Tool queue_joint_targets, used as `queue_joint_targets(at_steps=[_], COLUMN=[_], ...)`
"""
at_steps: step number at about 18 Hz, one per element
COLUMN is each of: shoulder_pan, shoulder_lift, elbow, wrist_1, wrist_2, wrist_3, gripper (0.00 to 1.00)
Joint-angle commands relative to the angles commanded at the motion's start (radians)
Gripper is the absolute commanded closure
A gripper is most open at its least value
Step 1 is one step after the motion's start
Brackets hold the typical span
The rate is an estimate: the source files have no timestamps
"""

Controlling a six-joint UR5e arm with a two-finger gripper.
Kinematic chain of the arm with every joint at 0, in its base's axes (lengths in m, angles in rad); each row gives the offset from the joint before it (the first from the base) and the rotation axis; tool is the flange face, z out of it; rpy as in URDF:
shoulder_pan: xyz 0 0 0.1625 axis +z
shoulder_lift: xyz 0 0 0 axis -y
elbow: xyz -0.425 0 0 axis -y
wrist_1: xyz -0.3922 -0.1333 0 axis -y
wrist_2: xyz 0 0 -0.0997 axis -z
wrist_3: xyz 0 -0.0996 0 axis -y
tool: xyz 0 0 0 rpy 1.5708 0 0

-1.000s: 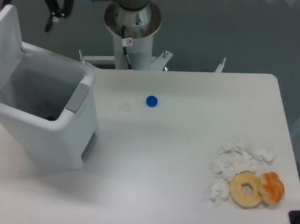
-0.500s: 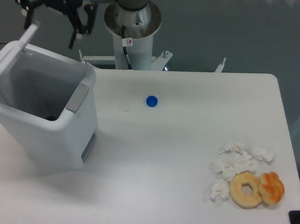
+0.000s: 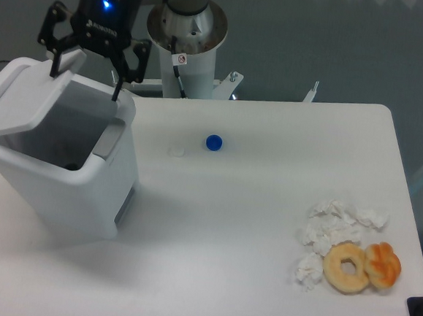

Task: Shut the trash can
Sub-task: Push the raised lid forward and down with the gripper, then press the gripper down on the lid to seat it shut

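The trash can (image 3: 84, 192) is a big white boxy bin at the left of the table, with a grey latch panel (image 3: 106, 141) on its right rim. Its white lid (image 3: 22, 99) hangs half lowered over the opening, tilted up toward the right. My gripper (image 3: 85, 84) is open, pointing down at the bin's back rim. Its left finger (image 3: 55, 67) touches the lid's raised free edge. Nothing is held between the fingers.
A blue cap (image 3: 213, 142) and a small white disc (image 3: 176, 152) lie mid-table. Crumpled tissues (image 3: 330, 229), a donut (image 3: 347, 267) and an orange pastry (image 3: 383, 264) sit at the right front. The arm's base (image 3: 186, 35) stands behind the table.
The gripper moved right and down from above the bin's back left. The lid swung from nearly upright to half lowered over the opening.
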Motion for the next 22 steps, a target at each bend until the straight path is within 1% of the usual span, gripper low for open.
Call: queue_joint_targets(at_steps=[3, 5, 6, 14, 22], shoulder_pan=[0.0, 0.0, -0.001, -0.006, -0.012], shoulder_lift=[-0.017, -0.032, -0.035, -0.052, -0.051], elbow=[0.006, 0.012, 0.009, -0.002, -0.002], wrist_1=[0.032, 0.035, 0.035, 0.035, 0.035], wrist_2=[0.076, 0.147, 0.161, 0.164, 0.161], wrist_3=[0.015, 0.023, 0.023, 0.022, 0.022], gripper=[0.0, 0.0, 0.0, 0.0, 0.0])
